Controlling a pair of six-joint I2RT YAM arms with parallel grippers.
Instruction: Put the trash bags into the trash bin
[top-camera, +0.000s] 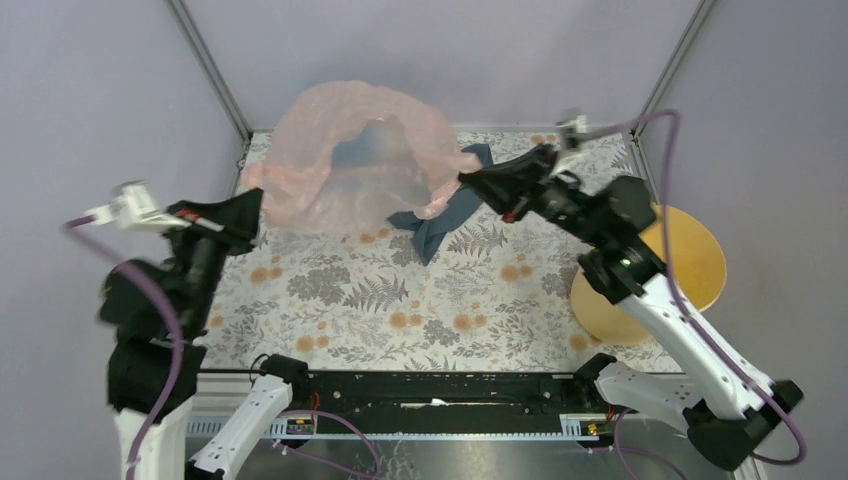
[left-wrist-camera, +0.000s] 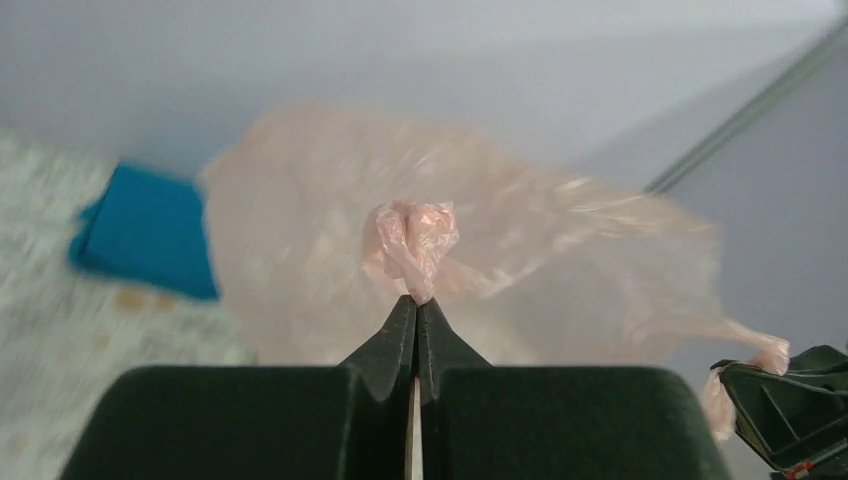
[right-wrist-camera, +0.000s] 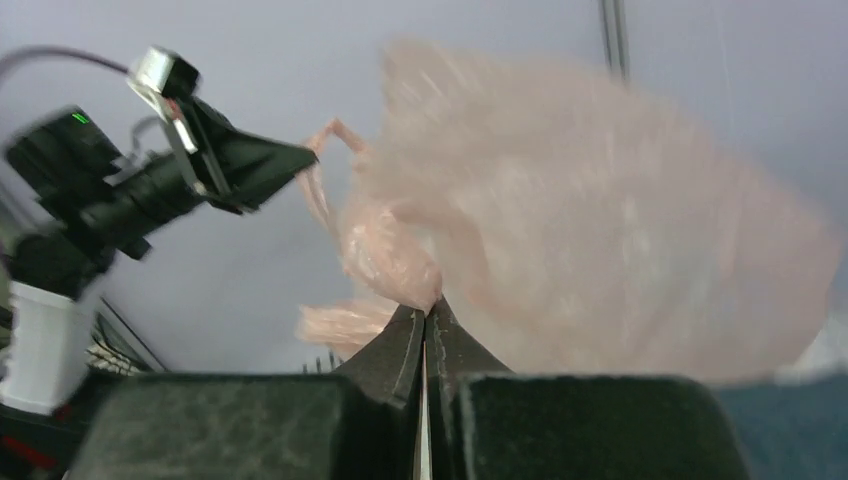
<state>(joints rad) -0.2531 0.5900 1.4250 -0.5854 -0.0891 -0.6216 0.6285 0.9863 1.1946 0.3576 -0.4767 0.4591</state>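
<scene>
Left gripper (left-wrist-camera: 417, 305) and right gripper (right-wrist-camera: 425, 310) each pinch a bunched edge of the trash bag (top-camera: 355, 160), ballooned at twelve o'clock; trash bin (top-camera: 690, 270) sits at three o'clock.

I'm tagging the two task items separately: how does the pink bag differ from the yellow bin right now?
The pink bag is thin, translucent and crinkled; the yellow bin is opaque with a smooth round outline. The pink bag hangs stretched between the shut left tool and right tool above the table's far side; the yellow bin sits ungripped at the table's right edge, partly hidden by the right arm.
</scene>
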